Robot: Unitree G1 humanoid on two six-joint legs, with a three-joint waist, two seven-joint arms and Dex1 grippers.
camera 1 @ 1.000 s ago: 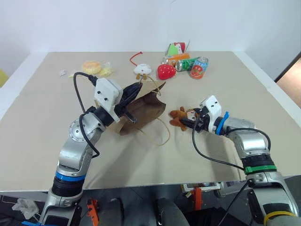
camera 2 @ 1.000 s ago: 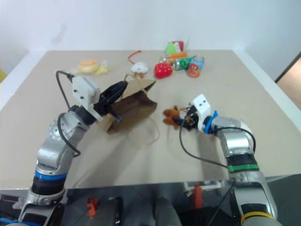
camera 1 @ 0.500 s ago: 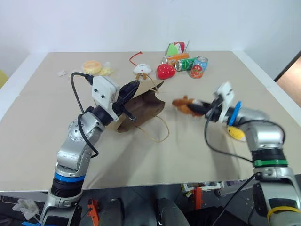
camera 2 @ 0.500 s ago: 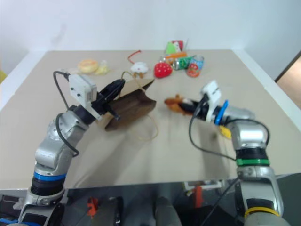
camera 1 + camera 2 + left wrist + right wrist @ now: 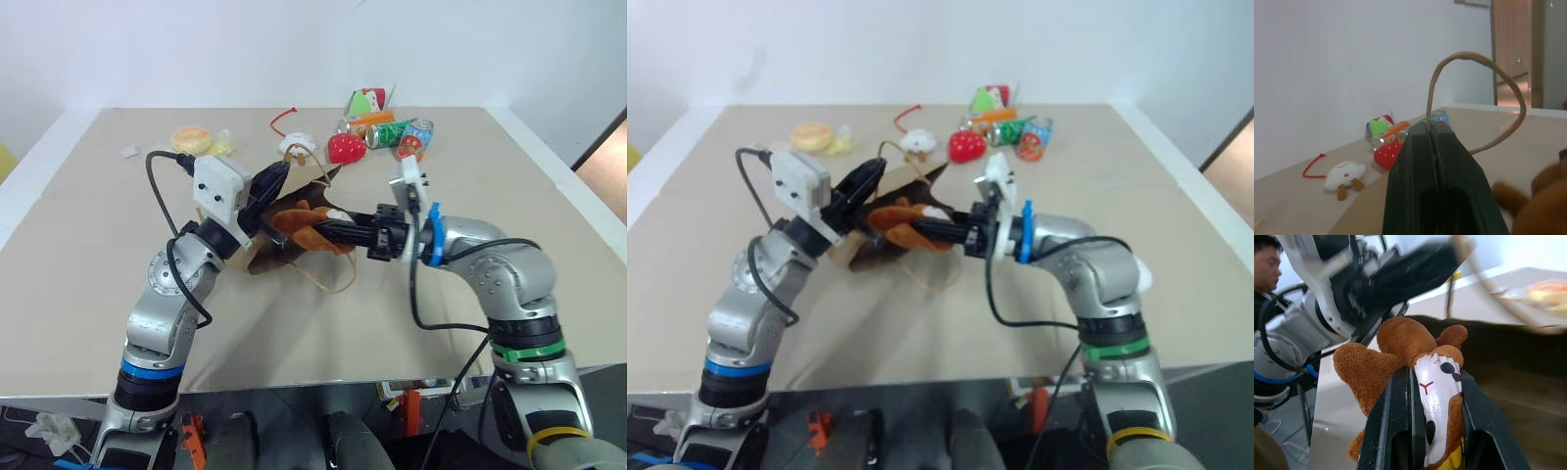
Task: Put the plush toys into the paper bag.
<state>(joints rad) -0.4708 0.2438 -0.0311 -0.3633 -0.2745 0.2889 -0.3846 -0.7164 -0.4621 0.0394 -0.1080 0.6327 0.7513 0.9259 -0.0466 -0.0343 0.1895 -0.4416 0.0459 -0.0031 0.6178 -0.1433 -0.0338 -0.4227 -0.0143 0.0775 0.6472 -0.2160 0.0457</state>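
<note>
Now that my right gripper (image 5: 328, 228), clamped on the monkey (image 5: 299, 223), has swung from three o'clock to the bag (image 5: 269, 250) mouth, release comes next. My left gripper (image 5: 277, 174) stays pinched shut on a handle (image 5: 1476, 93).

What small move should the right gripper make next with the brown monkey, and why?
Probably push slightly deeper, then open. The right gripper holds the brown monkey at the mouth of the paper bag, which the left gripper lifts by a handle.
</note>
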